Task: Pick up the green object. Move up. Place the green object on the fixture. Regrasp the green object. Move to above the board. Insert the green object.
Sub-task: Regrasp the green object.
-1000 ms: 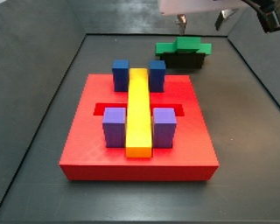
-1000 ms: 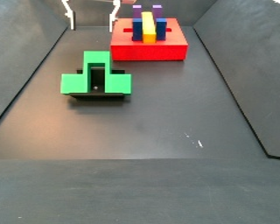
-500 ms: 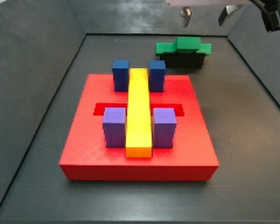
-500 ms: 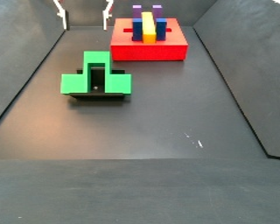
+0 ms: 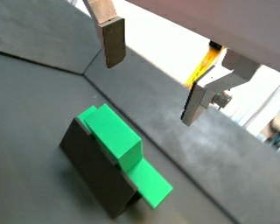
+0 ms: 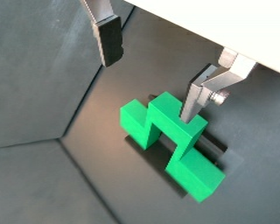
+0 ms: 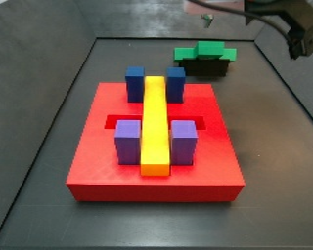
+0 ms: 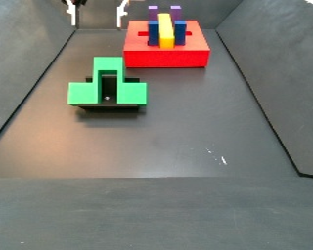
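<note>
**A:** Where is the green object sitting?

**B:** The green object (image 8: 107,86) is lying on top of the fixture (image 8: 110,105), left of centre in that side view. In a side view it (image 7: 202,51) is showing at the upper right, behind the board (image 7: 154,166), with the dark fixture (image 7: 206,67) peeking out beneath it. Nothing is touching it.

**A:** And the gripper?

**B:** The gripper (image 8: 97,12) is hanging high at the top left of that frame, above the floor and well apart from the green piece. Only the finger ends are showing there. In a side view it (image 7: 225,8) is mostly running off the top edge, blurred.

**A:** How are its fingers standing?

**B:** They are spread wide with nothing between them. In both wrist views the silver plates are standing far apart, and the green object (image 5: 123,156) is lying below them on the dark block (image 5: 94,171). In a wrist view one finger (image 6: 206,89) is overlapping the green piece (image 6: 171,144) in the picture, though it is well above it.

**A:** And the board?

**B:** It (image 8: 166,56) is resting at the top centre, carrying blue and purple blocks and the yellow bar (image 7: 154,125).
</note>
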Robot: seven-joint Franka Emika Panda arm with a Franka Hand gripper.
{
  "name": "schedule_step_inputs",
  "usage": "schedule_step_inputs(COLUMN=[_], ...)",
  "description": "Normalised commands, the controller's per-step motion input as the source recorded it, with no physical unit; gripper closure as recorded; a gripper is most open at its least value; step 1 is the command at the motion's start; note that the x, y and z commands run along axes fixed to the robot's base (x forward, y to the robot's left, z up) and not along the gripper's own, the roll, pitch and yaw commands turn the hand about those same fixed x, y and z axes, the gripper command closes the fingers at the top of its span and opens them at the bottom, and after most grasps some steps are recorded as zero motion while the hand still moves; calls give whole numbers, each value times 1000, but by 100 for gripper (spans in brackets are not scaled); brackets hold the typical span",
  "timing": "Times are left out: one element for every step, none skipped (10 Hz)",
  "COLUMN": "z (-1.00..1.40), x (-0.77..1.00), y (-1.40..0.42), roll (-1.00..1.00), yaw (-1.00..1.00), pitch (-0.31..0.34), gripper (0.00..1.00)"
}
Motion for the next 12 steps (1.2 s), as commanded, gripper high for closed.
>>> schedule_step_inputs(z=[-83,-137,-237,-251,-211,-289,-334,-283,-143,0,0,0], x=[146,211,249,189,80,89,83,29,0,-66,-49,-80], y=[-80,-20,0,3,23,69,100,123,246,166,94,40], roll=[1000,534,74,0,0,-180,-331,-409,-611,-554,-231,-51], yaw=[123,111,137,171,211,183,134,123,100,49,0,0], pitch=[109,140,63,23,0,0,6,0,0,0,0,-49], gripper=[0,0,0,0,0,0,0,0,0,0,0,0])
